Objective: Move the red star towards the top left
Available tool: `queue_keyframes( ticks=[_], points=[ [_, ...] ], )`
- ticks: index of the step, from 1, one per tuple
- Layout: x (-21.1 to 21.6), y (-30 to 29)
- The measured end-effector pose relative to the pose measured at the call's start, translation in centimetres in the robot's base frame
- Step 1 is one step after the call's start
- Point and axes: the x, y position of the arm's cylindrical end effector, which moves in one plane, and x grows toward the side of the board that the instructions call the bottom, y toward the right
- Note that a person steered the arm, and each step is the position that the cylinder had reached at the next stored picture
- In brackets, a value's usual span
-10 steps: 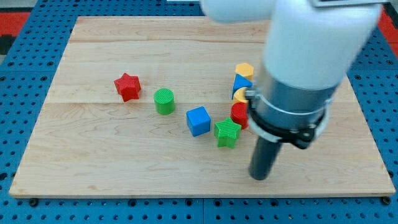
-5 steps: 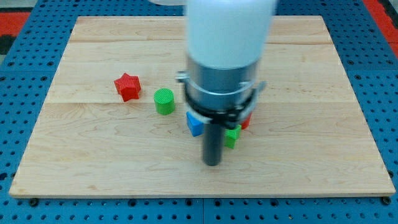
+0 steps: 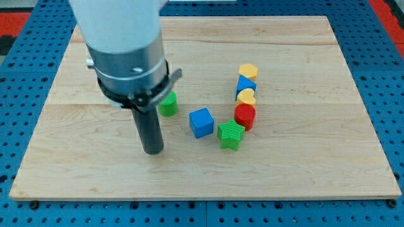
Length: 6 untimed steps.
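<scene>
Red star can't be seen, hidden behind the arm's grey collar at the view's left; my tip [image 3: 153,151] sits on the board below the green cylinder [image 3: 168,104] and left of the blue cube [image 3: 201,122], touching neither, w/ no hand to open or shut. Surface is a pale wood board [image 3: 315,164] on a blue pegboard [image 3: 391,94]. Count: 2 blue, incl. a triangle, 2 green, incl. a star [image 3: 231,134], 2 yellow, a hexagon [image 3: 248,70] and another [image 3: 246,96] whose shape is unclear, and 1 red cylinder [image 3: 244,116].
</scene>
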Motion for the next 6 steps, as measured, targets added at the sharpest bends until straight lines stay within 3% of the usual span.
queue_keyframes(
  ticks=[6],
  points=[
    [-24.5,-9.6]
  ],
)
